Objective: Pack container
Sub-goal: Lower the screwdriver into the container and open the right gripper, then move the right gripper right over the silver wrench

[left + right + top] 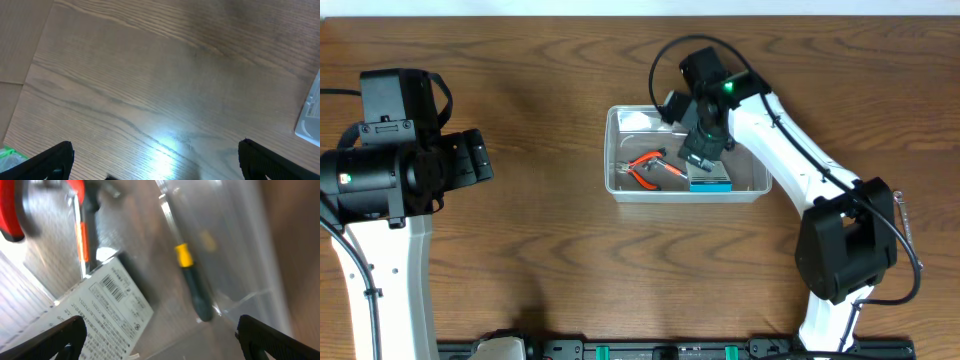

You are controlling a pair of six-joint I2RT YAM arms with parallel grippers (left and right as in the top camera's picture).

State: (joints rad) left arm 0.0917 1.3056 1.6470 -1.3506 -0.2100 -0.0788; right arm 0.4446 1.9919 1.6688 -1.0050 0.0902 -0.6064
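Fingers of right gripper (160, 339): spread wide, empty, inside clear rectangular plastic container (650, 194).
Fingers of left gripper (156, 161): apart, empty, at container's 9 o'clock.
Contents: orange-handled pliers (648, 165), blue-and-white box (710, 183), dark screwdriver with yellow band.

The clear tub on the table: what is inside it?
Orange-handled pliers, a blue-and-white box and a dark tool with a yellow band lie in the tub. The right gripper hangs over its middle, hiding whatever lies below it.

Holds the left arm (380, 170) folded at its own side, left gripper (485, 158) pointing inward, jaws wide apart. Reaches with the right arm (790, 150) forward and inward, right gripper (703, 158) turned downward, jaws also wide apart.
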